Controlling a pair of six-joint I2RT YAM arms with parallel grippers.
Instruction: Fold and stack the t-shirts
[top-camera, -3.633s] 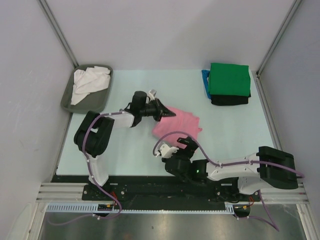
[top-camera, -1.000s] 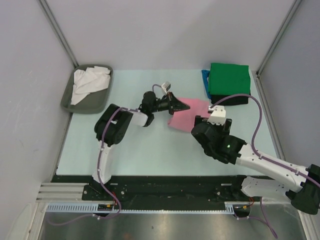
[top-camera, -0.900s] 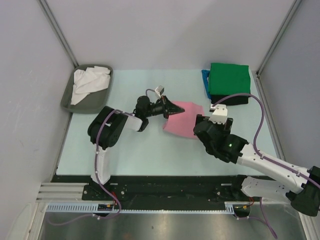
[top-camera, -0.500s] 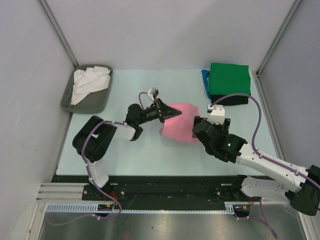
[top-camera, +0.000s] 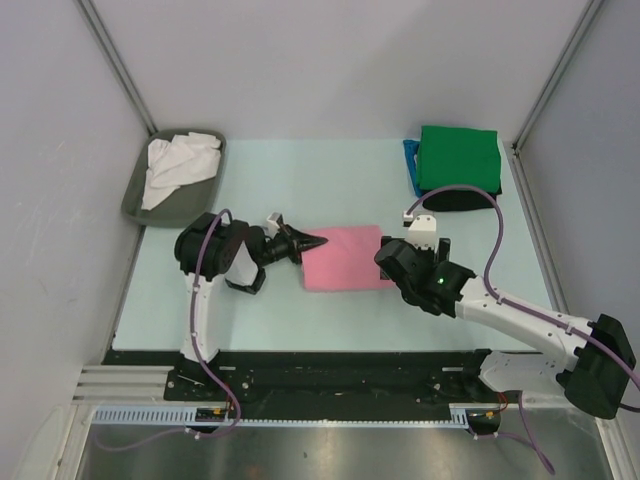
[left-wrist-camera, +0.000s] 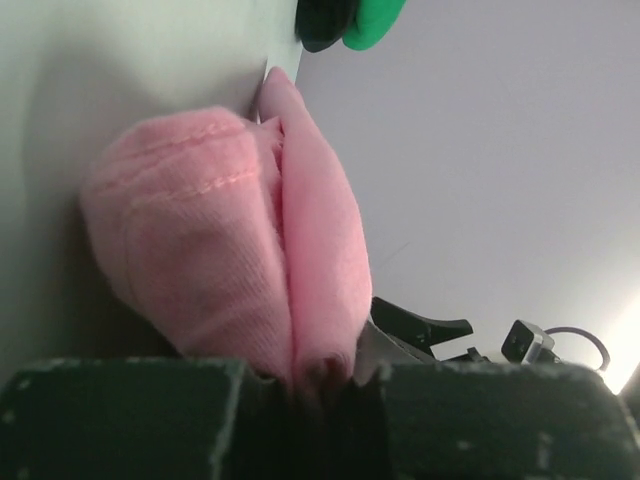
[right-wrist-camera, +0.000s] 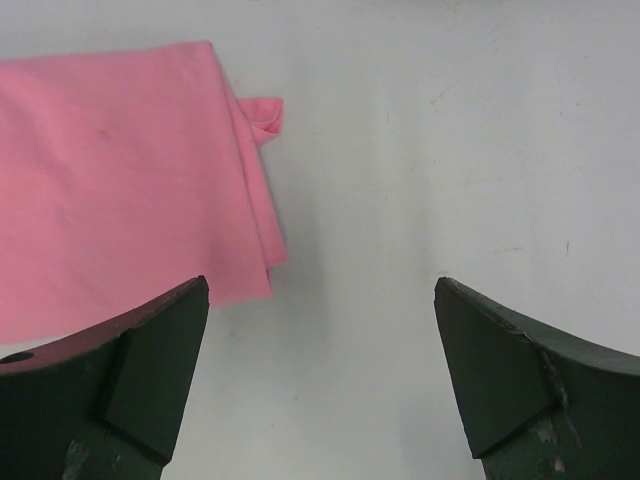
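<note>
at mid-desk, left tool (top-camera: 306, 243) is pinching one edge of the folded pink t-shirt (top-camera: 343, 260); right tool (right-wrist-camera: 322, 290) is hovering wide beside the opposite edge, needing every layer caught before lifting level toward the green-topped stack (top-camera: 458, 160).

Top external view: bright, even, diffuse light from above. I see only faint, soft shadows on the table (top-camera: 300, 190). Sharp corner to corner. Dull sheen on the metal plate (top-camera: 300, 455) at the near edge.

Left wrist view: dimmer. Pink t-shirt (left-wrist-camera: 220, 260) very close, slightly soft. Dark shadow beneath it. White flare at lower right.

Right wrist view: evenly lit, crisp. I note a soft shadow along the cloth's edge.
</note>
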